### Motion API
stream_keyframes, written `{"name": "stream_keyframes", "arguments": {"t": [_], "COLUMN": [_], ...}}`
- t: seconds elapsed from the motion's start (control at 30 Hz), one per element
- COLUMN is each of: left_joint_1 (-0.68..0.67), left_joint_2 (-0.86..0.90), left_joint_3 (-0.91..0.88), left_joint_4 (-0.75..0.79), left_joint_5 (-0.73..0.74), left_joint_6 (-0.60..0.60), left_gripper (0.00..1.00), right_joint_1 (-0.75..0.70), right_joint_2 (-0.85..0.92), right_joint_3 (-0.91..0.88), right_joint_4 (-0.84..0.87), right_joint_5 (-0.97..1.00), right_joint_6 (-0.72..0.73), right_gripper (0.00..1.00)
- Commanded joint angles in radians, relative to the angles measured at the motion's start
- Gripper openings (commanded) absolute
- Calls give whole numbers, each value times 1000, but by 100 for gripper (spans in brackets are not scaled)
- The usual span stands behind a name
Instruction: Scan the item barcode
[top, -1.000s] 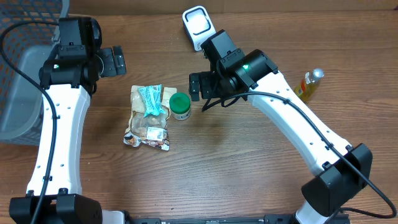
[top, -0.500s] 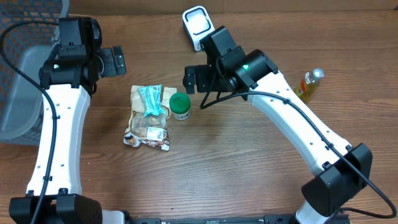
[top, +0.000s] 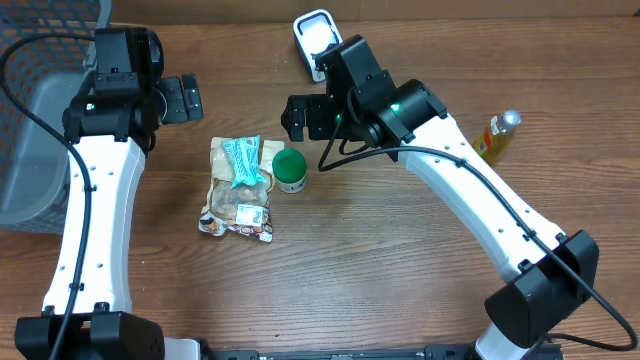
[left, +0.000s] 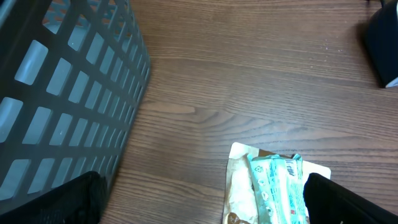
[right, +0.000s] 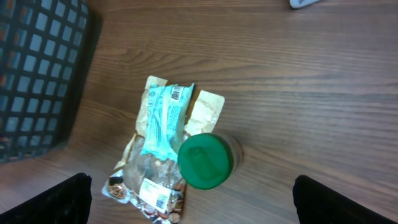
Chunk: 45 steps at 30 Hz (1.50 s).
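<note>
Overhead: the right arm is reaching in from the lower right corner, elbow bent. The right gripper (top: 296, 118) is hanging just past the green-lidded jar (top: 290, 168), fingers spread wide and gripping nothing. The left arm is running up the left side, with the left gripper (top: 190, 98) pointing right beside the grey lattice basket (top: 40, 140), fingers likewise apart and empty. I am seeing the jar mid-table on wood grain (top: 400, 280), its round, smooth lid touching a crinkled snack pouch (top: 238, 205) with a teal-wrapped bar (top: 242, 160) lying on top. The right wrist view is showing a barcode (right: 177, 93) on that teal wrapper. A white scanner (top: 317, 40) is sitting near the far edge.
</note>
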Motion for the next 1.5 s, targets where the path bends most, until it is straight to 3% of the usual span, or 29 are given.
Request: {"name": "stream_keyframes", "arguments": {"t": [0.0, 0.47, 0.93, 1.2, 1.47], "left_joint_1": [-2, -2, -2, -2, -2], "left_joint_2": [1, 1, 1, 1, 1], "left_joint_3": [7, 7, 7, 7, 7], "left_joint_4": [1, 1, 1, 1, 1], "left_joint_5": [-6, -6, -6, -6, -6], "left_joint_6": [7, 7, 7, 7, 7], "left_gripper": [99, 99, 100, 100, 100], "right_joint_1": [-1, 22, 198, 220, 216], "right_joint_2": [16, 179, 284, 328, 339], "right_joint_3": [16, -3, -3, -4, -4], "right_joint_4": [9, 43, 56, 55, 16], "right_joint_5": [-5, 2, 370, 381, 381], "right_joint_6": [95, 146, 211, 247, 245], "right_gripper": [100, 96, 96, 95, 69]}}
